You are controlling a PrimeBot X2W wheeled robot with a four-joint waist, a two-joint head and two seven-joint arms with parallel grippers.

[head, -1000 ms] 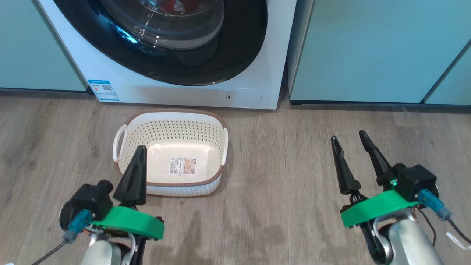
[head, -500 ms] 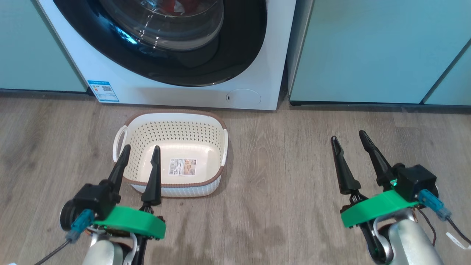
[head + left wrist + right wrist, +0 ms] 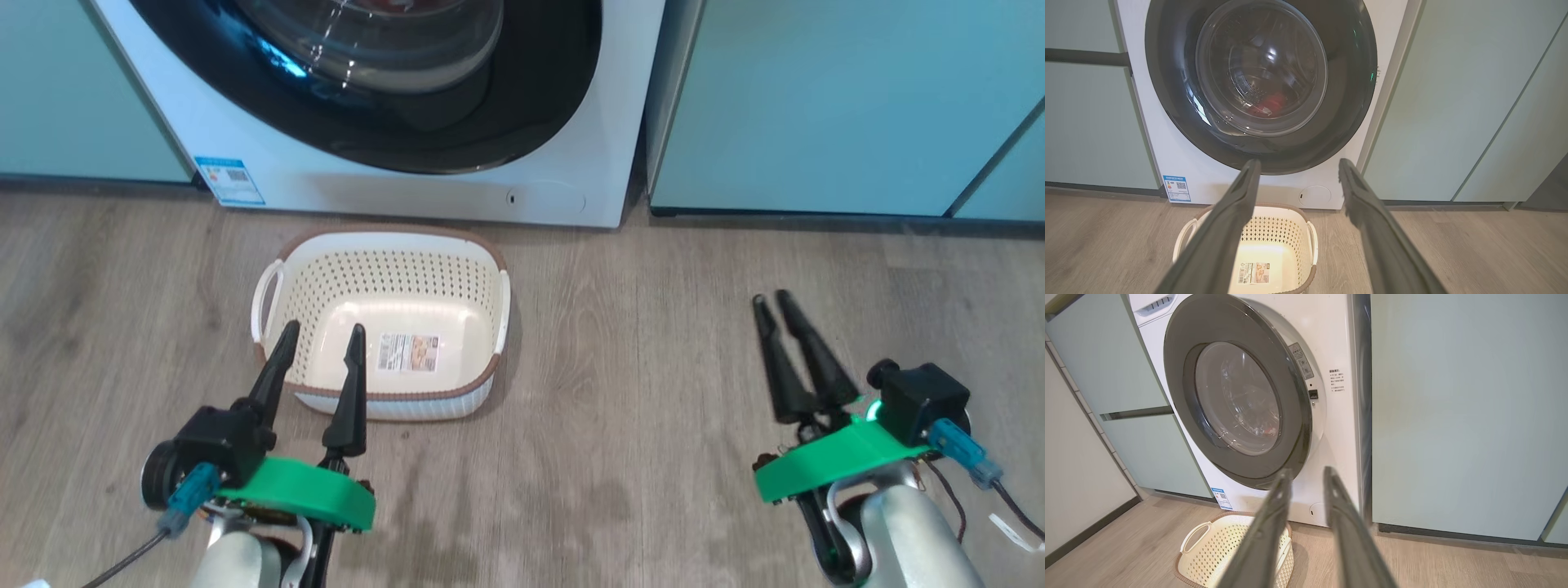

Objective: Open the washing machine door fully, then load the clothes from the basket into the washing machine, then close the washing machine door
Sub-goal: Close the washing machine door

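The white washing machine (image 3: 392, 192) fills the top of the head view, its door (image 3: 522, 122) black-rimmed with a glass bowl. In the left wrist view the red clothes (image 3: 1267, 104) show through the glass inside the drum. From the right wrist view the door (image 3: 1180, 375) seems to stand slightly off the front at its right edge. The basket (image 3: 380, 282) sits empty on the floor before the machine. My left gripper (image 3: 323, 329) hangs open over the basket's near rim. My right gripper (image 3: 773, 299) hovers over bare floor to the right, fingers a narrow gap apart, holding nothing.
Pale teal cabinets (image 3: 816, 106) flank the machine on the right, and more (image 3: 65, 90) on the left. The wood floor (image 3: 637, 367) stretches between basket and right gripper. A pale wall (image 3: 1073, 457) runs along the far left in the right wrist view.
My left gripper has gone from shut to open. My right gripper's fingers have drawn closer together. The head camera has shifted slightly; basket and machine stay put.
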